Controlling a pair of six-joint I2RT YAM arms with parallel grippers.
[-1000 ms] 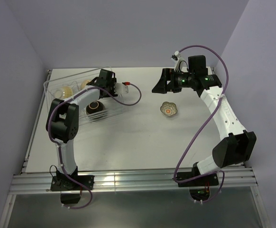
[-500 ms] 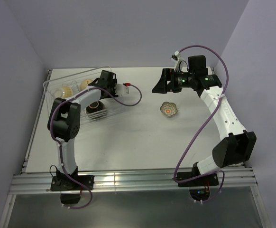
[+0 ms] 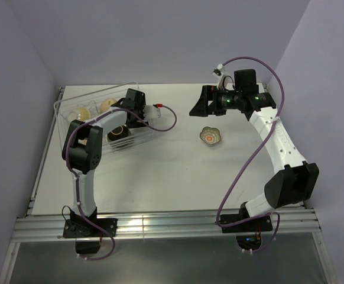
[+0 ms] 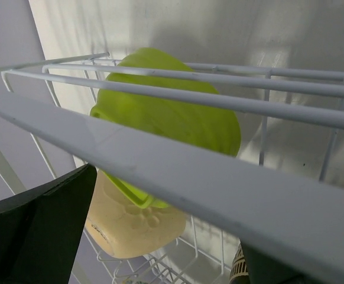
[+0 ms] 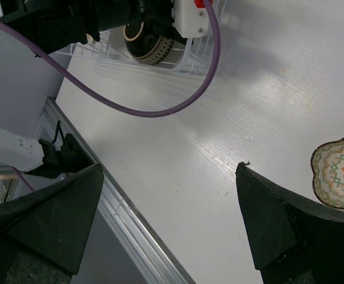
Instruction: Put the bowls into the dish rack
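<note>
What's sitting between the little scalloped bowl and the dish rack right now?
Bare table, crossed only by a purple cable looping out beside the dish rack; the right wrist view shows it.

One dish rack (image 3: 58,110), two arms (image 3: 80,151), six bowls (image 3: 117,131) seen: five racked, one outside.

White table (image 3: 178,177) bearing two items: wire dish rack (image 3: 59,112), its rim crossing just above the left gripper's (image 4: 169,213) jaws; scalloped bowl (image 5: 340,174), upright, outside the right gripper's (image 5: 169,168) jaws.
</note>
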